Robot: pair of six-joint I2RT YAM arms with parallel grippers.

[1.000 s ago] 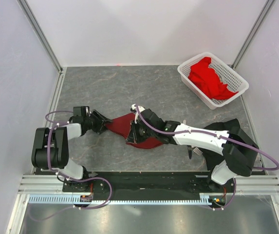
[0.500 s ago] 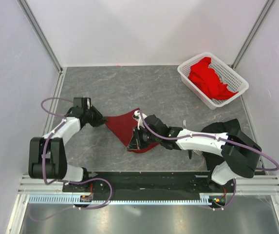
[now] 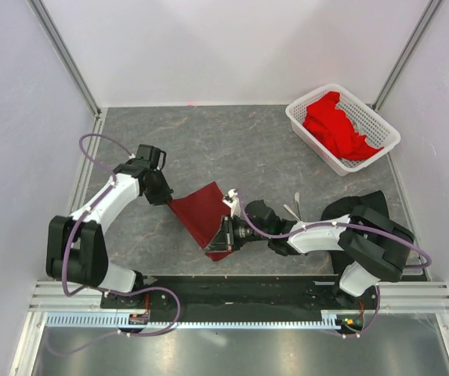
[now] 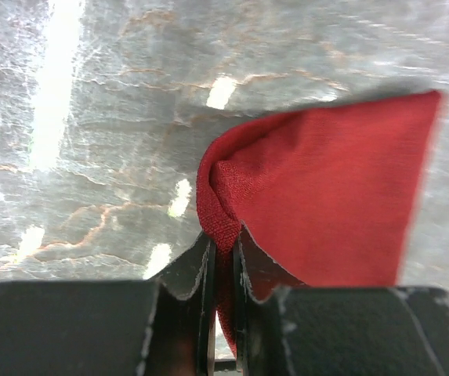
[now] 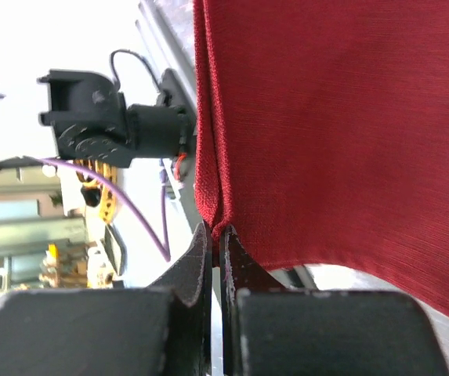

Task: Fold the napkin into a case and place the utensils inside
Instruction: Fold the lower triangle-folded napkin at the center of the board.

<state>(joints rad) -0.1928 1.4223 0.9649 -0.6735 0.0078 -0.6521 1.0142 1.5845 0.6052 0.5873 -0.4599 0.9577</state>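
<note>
grey, marbled worktop [image 3: 240, 149] is enclosed by pale walls, and a white lattice basket [image 3: 319, 153] is set at its far right corner, filled with crumpled bright red cloths [image 3: 335, 125]. the napkin [image 3: 204, 216], a dark maroon cloth, is found a little left of the worktop's middle, toward the near edge, and is held taut between the two arms. the left fingers [image 3: 164, 197] are closed narrowly on the napkin's left corner, on the side toward the left edge of the worktop. in the left wrist view a rolled fold of the napkin [image 4: 334, 196] is seen pinched between the left fingers [image 4: 203, 265], with the rest of the cloth spread away to the right over the worktop [image 4: 91, 117] and a shadow cast beneath it. the right fingers [image 3: 226, 233] are closed on the corner nearest the near edge. in the right wrist view a doubled hem of the napkin [image 5: 326, 117] is clamped between the right fingers [image 5: 200, 266], with almost no gap left, and the cloth is drawn flat and smooth across the picture. whether the napkin's lower edge is touching the worktop cannot be told. a slim silver utensil [image 3: 292, 211] is seen lying just beyond the right forearm, toward the near right part of the worktop, well apart from the napkin; only part of it is shown.
</note>
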